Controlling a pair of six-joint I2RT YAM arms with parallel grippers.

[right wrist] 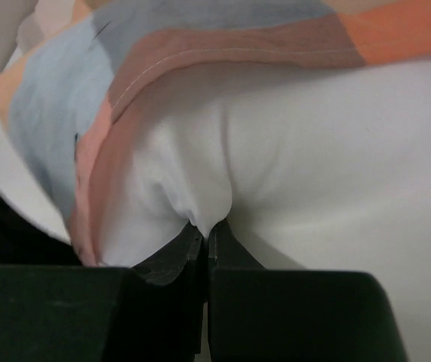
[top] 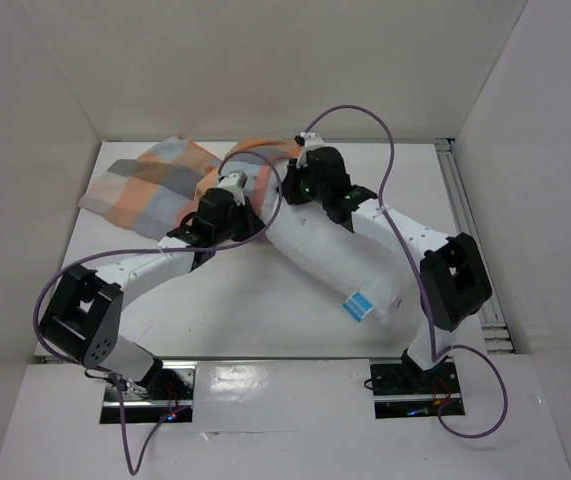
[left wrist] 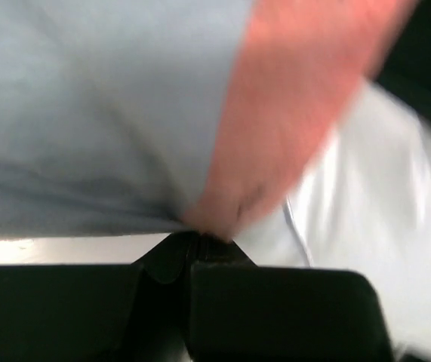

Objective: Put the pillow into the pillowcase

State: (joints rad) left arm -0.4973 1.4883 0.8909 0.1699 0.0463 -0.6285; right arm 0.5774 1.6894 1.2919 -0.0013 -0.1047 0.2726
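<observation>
Right gripper (right wrist: 206,226) pinches pillow (right wrist: 313,151); left gripper (left wrist: 196,240) clamps pillowcase (left wrist: 87,113) cloth.
Left wrist view is blurred; overhead, arms (top: 165,262) hide both grasps, pillow's far end under the pillowcase edge, held up off the table (top: 215,300).

white pillow (top: 335,262), orange, blue, grey checked pillowcase (top: 150,185)

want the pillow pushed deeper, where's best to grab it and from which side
Pinch a fold of the pillow at its near end by the label, coming from the near right. It looks too plump to span, and its far end already sits under the pillowcase hem.
</observation>
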